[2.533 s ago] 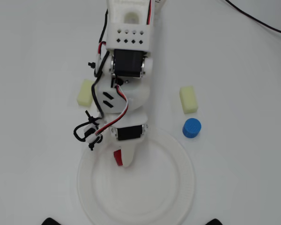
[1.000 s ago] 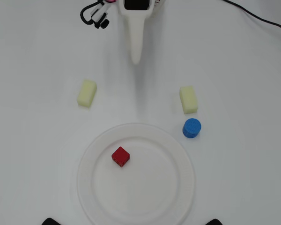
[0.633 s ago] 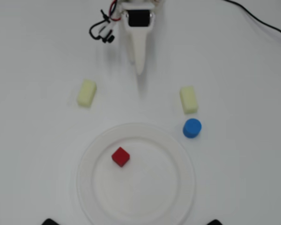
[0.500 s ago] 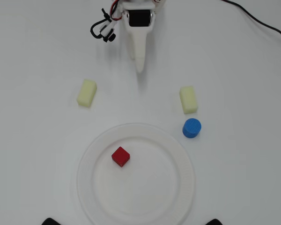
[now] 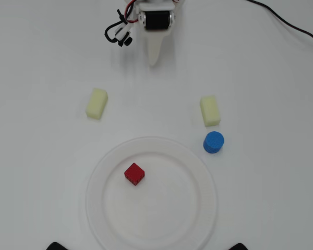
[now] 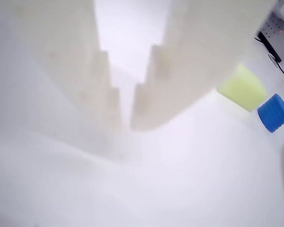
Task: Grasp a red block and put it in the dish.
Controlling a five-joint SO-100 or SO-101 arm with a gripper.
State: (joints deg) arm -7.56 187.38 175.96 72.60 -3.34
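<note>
The red block [image 5: 134, 174] is a small bright red cube lying inside the dish [image 5: 206, 177], left of its middle. The dish is a large round white plate at the bottom centre of the overhead view. My gripper [image 5: 154, 61] is at the top centre, far from the dish, pointing down the picture. Its white jaws look closed to a single point and hold nothing. In the wrist view the gripper [image 6: 127, 125] fills the upper part, blurred, with only a narrow slit between the tips. The red block is out of the wrist view, and only a bit of the dish's rim shows at its right edge.
Two pale yellow oblong blocks lie above the dish, one on the left [image 5: 97, 103] and one on the right [image 5: 209, 110]. A blue cylinder [image 5: 213, 141] stands beside the dish's upper right rim. The wrist view shows one yellow block [image 6: 243, 88] and the blue cylinder [image 6: 274, 112].
</note>
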